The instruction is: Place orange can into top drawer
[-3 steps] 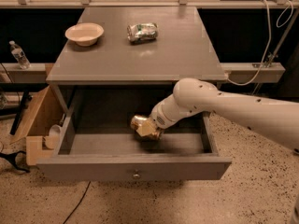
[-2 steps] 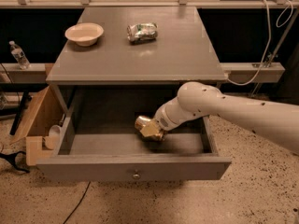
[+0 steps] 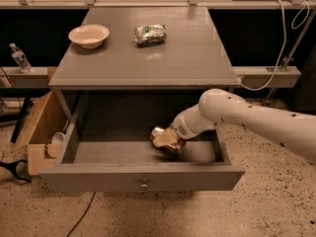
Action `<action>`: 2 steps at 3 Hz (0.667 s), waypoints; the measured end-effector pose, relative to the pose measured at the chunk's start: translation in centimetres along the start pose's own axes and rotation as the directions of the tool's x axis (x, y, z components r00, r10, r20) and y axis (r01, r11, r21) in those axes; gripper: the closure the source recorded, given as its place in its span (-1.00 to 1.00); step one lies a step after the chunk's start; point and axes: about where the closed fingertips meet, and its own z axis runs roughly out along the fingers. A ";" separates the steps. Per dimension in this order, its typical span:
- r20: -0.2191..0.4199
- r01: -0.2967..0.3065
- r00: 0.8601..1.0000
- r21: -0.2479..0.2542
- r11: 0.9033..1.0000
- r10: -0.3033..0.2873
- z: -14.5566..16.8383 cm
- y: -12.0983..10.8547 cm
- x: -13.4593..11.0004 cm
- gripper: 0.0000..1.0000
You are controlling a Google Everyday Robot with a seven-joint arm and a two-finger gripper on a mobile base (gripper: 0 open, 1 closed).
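The top drawer (image 3: 98, 178) stands pulled open under the grey table, with its round knob at the middle of the front panel. The orange can (image 3: 164, 139), golden and dented, is inside the drawer, right of centre, low over the drawer floor. My gripper (image 3: 171, 137) reaches in from the right at the end of the white arm (image 3: 247, 117) and is letting go of the can. The can and wrist hide most of the fingers.
On the table top (image 3: 148, 63) sit a pale bowl (image 3: 89, 35) and a green-and-silver dented can (image 3: 150, 33). An open wooden box (image 3: 37, 127) stands left of the drawer. A water bottle (image 3: 19, 58) stands on a ledge at left. Cables hang at the right.
The arm has moved the orange can a little to the right and lower inside the drawer. The rest has not moved.
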 end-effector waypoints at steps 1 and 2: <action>0.017 -0.012 1.000 -0.009 1.000 0.012 -1.1 -0.3 -0.1 -1.00; 0.035 -0.012 0.999 -0.032 0.999 0.013 -3.6 -0.4 -0.3 -1.00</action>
